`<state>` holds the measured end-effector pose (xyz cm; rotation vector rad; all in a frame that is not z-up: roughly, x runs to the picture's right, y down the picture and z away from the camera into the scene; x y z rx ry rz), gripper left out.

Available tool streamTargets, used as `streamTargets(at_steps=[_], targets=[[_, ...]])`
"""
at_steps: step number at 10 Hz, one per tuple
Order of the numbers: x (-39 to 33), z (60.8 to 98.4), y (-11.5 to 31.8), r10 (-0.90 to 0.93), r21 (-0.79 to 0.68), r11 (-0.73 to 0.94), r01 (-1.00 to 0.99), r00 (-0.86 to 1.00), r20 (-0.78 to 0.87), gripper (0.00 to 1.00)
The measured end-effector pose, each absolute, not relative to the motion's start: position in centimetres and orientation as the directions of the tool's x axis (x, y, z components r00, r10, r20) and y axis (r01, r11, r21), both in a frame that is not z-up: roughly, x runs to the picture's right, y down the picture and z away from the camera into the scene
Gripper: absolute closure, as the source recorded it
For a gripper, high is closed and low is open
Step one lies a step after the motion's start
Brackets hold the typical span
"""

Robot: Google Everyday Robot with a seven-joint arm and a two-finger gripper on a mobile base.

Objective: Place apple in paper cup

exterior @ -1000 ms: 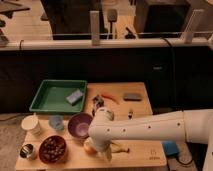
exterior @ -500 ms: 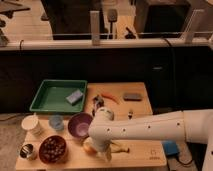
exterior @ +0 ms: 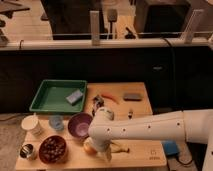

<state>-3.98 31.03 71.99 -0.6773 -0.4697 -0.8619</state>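
Observation:
The apple (exterior: 89,148) is a small orange-yellow fruit on the wooden table, at the front, just below the purple bowl. My gripper (exterior: 100,144) is at the end of the white arm that reaches in from the right. It sits right over and against the apple's right side and hides part of it. The paper cup (exterior: 32,124) is short and cream-white. It stands upright at the table's left edge, well to the left of the apple and the gripper.
A light-blue cup (exterior: 56,122) and a purple bowl (exterior: 79,125) stand between paper cup and apple. A metal cup (exterior: 27,151) and a bowl of dark items (exterior: 52,149) are front left. A green tray (exterior: 52,102) holds a sponge. A banana-like item (exterior: 120,148) lies under the arm.

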Motion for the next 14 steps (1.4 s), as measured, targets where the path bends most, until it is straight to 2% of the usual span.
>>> streamTargets(at_steps=[3,5,11,13,14], targets=[[-4.0,72.0,31.0,-0.531,-0.348,0.467,0.813,0.572,0.625,0.21],[-4.0,72.0,31.0,-0.530,-0.348,0.467,0.813,0.572,0.625,0.37],[-4.1,71.2,30.0,-0.531,-0.343,0.471,0.813,0.571,0.626,0.97],[-3.9,70.8,29.9,-0.531,-0.346,0.467,0.813,0.571,0.626,1.00],[-3.9,70.6,29.7,-0.531,-0.347,0.467,0.814,0.571,0.626,0.93]])
